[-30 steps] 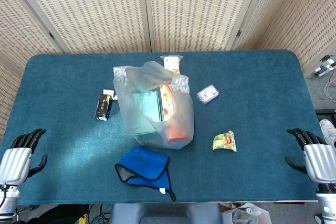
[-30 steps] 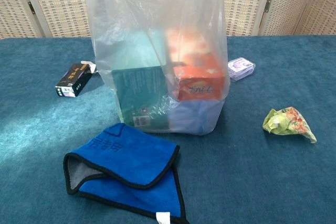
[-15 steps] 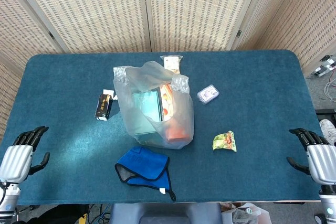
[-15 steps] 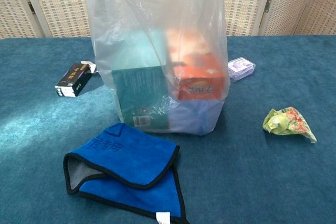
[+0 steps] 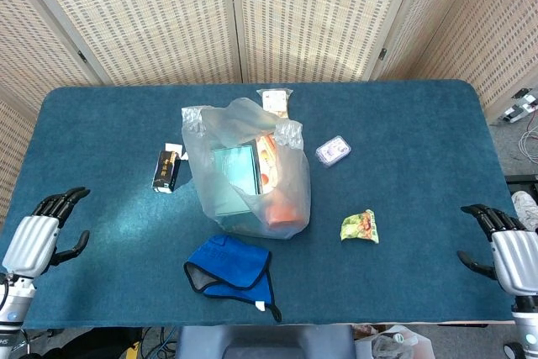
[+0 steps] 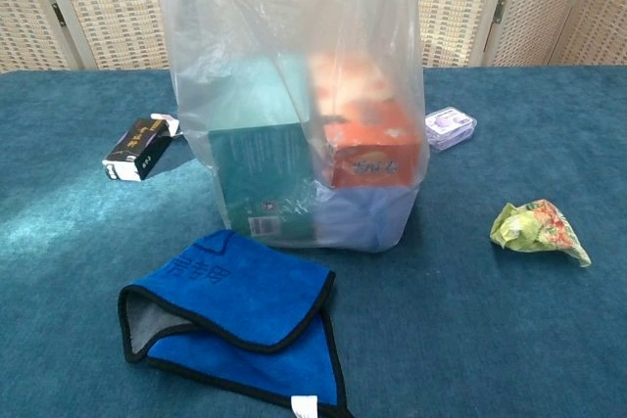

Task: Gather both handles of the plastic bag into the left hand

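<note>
Standing upright at the centre of the head view is the plastic bag [image 5: 252, 176], translucent, with a teal box [image 6: 263, 178] and an orange box [image 6: 370, 152] visible through its wall in the chest view. Its two handles [image 5: 195, 120] rise loose at the top corners, one at the upper left of the bag and one at the upper right, neither touched. Down at the lower left edge of the frame, the left hand [image 5: 34, 241] hovers over the table [image 5: 420, 140] corner, fingers spread and holding nothing, well apart from the bag. At the lower right edge, the right hand [image 5: 508, 250] hovers well above the table, fingers likewise apart and empty. A folded blue cloth [image 5: 231, 268] lies just below the bag. A small black box [image 5: 166, 171] sits left of it, a crumpled green wrapper [image 5: 360, 226] to the right, and a little clear packet [image 5: 333, 150] at the upper right.
</note>
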{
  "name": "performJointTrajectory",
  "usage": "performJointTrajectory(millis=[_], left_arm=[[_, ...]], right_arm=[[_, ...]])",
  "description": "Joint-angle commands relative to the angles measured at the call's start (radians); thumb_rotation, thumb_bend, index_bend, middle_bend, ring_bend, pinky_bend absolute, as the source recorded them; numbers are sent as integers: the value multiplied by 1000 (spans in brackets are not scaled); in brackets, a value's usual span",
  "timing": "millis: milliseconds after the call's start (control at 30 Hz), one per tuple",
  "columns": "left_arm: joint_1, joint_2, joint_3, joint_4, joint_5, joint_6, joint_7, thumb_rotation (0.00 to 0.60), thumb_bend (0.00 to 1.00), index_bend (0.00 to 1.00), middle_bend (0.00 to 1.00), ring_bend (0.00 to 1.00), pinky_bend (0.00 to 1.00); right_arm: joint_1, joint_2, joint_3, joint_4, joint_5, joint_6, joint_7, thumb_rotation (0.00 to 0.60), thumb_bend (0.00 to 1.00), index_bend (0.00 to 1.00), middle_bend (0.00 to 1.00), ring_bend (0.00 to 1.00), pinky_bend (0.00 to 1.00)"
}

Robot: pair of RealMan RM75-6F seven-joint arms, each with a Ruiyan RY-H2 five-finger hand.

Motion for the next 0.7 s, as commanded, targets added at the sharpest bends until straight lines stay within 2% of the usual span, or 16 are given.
performJointTrajectory(millis=[33, 433, 567, 700], left_arm=[[-27, 21, -5, -3, 8, -31, -66, 600, 379, 145, 124, 172, 128], [-91, 4, -51, 49, 28, -28, -151, 600, 378, 157, 146, 195, 153], [-125, 27, -62, 21, 28, -66, -329, 600, 379, 157, 153, 211, 194], [-161, 64, -70, 3, 38, -105, -442, 600, 378, 156, 153, 216, 232]], right_arm=[[11, 18, -4, -15, -18, -13, 16, 600, 141, 258, 260, 255, 398], [23, 46, -13, -35, -55, -18, 42, 600, 141, 248, 260, 255, 398], [17, 54, -19, -39, -62, -7, 44, 600, 141, 247, 260, 255, 398], [8, 66, -18, -45, -72, 17, 51, 600, 141, 247, 260, 255, 398]])
